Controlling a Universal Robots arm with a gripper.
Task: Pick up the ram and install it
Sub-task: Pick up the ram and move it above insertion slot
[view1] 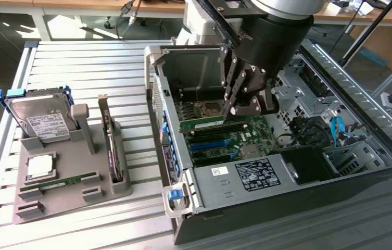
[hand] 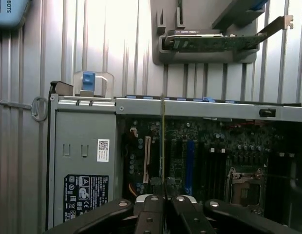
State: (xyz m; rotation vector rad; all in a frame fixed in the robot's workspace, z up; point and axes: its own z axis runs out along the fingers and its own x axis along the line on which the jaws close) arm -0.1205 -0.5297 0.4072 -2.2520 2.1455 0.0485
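**Exterior view**
- gripper (view1: 243, 108): above the open computer case (view1: 189, 65), well over the motherboard (view1: 244, 139), with its fingers pinched on a thin green edge.
- ram (view1: 203, 124): the green stick, apparently held near one end. It reaches toward the exterior view's left, well above the slots. It touches none of them.
- tray (view1: 105, 190): well apart, on the exterior view's left. A spare stick (view1: 60, 182) lies in it.
- risk, case wall: the stick's free end is near the side wall. Lowering it here could knock it and twist it in the grip.

**Wrist view**
- gripper (hand: 164, 189): fingers clamped on the ram (hand: 163, 141), which is seen edge-on as a thin line.
- slots: the line runs between a pale slot (hand: 147, 158) and a blue slot (hand: 190, 157), among dark ones. I cannot tell which slot it sits over.
- risk, alignment: if the edge is beside a slot rather than over it, a push would load the board or bend the stick.
- risk, tilt: gripped off-centre, one end may seat first and leave the other high.
- risk, notch and latches: both are too small to read. A reversed stick or shut latches would block seating.
- risk, slip: the pinch is narrow, so the stick could slide in the fingers under load.
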